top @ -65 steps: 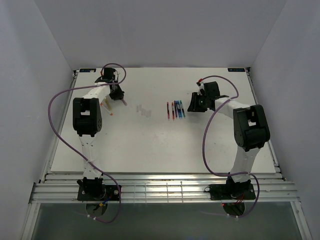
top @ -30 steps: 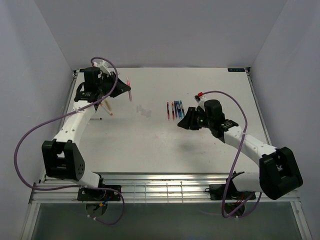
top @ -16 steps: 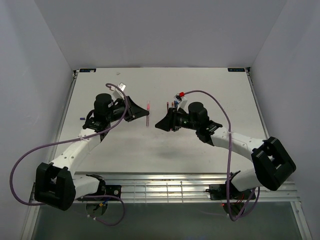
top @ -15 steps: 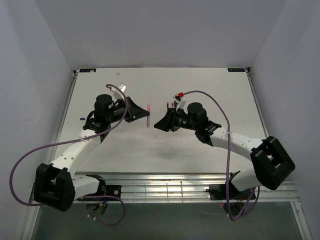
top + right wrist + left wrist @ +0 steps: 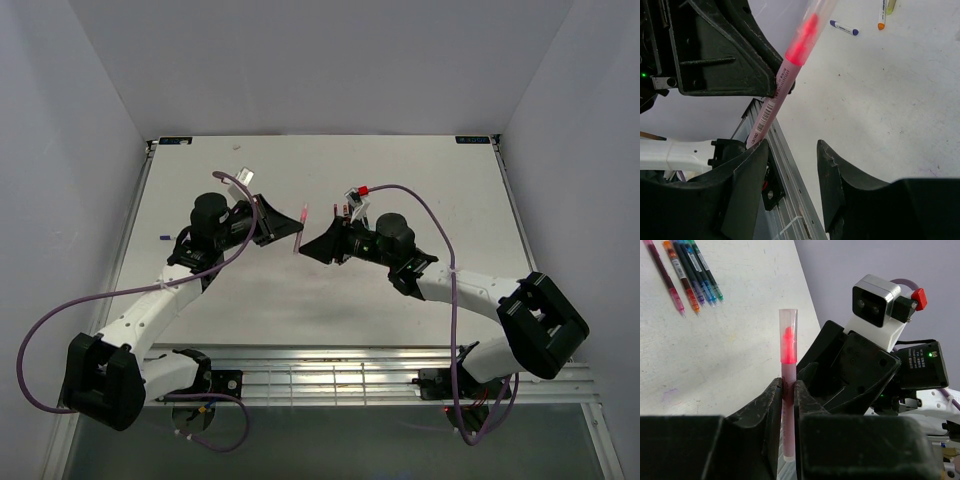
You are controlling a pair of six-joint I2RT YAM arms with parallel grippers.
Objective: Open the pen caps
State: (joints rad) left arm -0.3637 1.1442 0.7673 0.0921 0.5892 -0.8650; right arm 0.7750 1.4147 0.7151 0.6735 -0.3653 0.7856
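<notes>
Surface (image 5: 250, 300), white, walled on three sides, with a railed near edge at the bottom of the top view. The left arm (image 5: 150, 300) reaches in from the lower left and the right arm (image 5: 470, 285) from the lower right. They meet above the middle of the surface, well apart from every wall. This placement probably gives both wrists room to pull away from each other.

The left claw (image 5: 290, 228) is clamped on the barrel of a pink pen (image 5: 788, 371) and holds it off the surface, tilted. The cap (image 5: 788, 335), a translucent sleeve over the bright pink tip, is at the free upper end and is still on. Gripping the barrel just below the cap leaves the whole cap exposed for the other arm.

The right claw (image 5: 790, 175) faces the left one with its jaws apart and nothing between them. In the right wrist view the pen slants just beside the finger at the left of the frame, not in the gap. The cap is higher, in the upper centre of that view.

A row of pens (image 5: 687, 275) lies flat in the upper left of the left wrist view, near the meeting point but below it. The space past the cap end looks open, so a straight pull along the pen should meet nothing.
</notes>
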